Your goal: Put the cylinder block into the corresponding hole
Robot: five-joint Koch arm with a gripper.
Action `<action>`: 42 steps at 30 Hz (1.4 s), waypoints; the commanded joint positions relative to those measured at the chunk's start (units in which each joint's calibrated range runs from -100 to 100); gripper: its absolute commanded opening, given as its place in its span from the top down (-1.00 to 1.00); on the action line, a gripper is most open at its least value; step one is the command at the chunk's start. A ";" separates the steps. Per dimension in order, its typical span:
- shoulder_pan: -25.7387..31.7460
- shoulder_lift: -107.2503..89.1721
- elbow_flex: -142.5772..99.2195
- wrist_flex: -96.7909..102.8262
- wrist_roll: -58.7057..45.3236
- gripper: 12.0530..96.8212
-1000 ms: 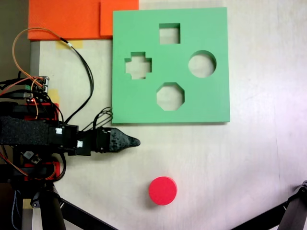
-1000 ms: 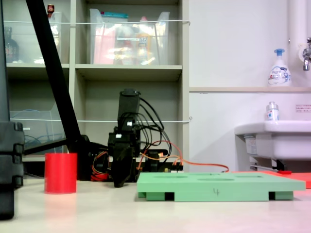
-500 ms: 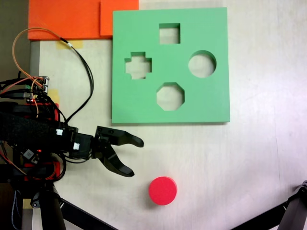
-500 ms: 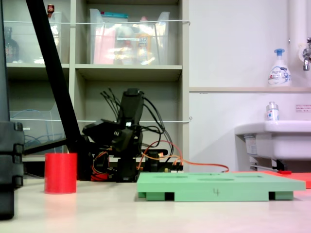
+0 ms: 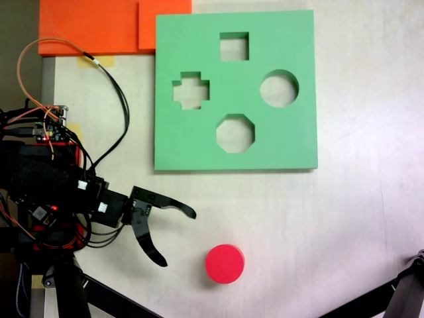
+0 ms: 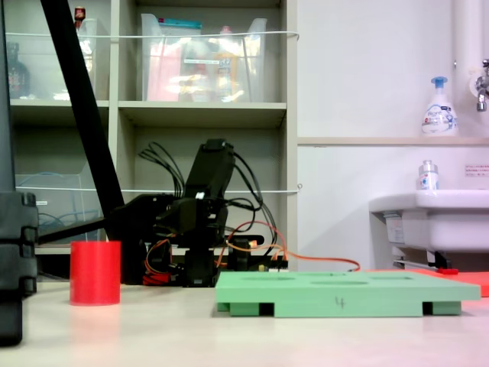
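Red block (image 5: 224, 264) untouched near worktop's front edge; end effector (image 5: 177, 238) now spread wider, nearer, grasp pending.

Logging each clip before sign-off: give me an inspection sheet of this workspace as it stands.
Surface: pale table, bare around the job's things.
Job's things: red cylinder block upright on the table, apart from the green board; circular hole unfilled, as are the square, cross and octagon cutouts.
Clutter: orange foam sheets at the top left corner in the view from above, tape scraps nearby.
Grippers: gripper open, jaws spread toward the block, not touching it.
Cables: orange and black wires looping beside the arm base.
Surroundings: shelving with bins, sink, soap bottle, tripod legs.
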 commanded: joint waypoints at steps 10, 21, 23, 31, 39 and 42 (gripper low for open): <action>0.00 26.27 -1.08 36.23 -0.39 -0.97; -0.73 64.40 5.20 54.23 -0.05 -0.97; -0.88 69.29 8.39 54.23 0.00 -0.97; -1.17 90.65 22.95 54.23 0.68 -0.97; -2.15 102.11 34.52 54.23 1.42 -0.97; -2.69 105.88 38.90 54.23 2.05 -0.97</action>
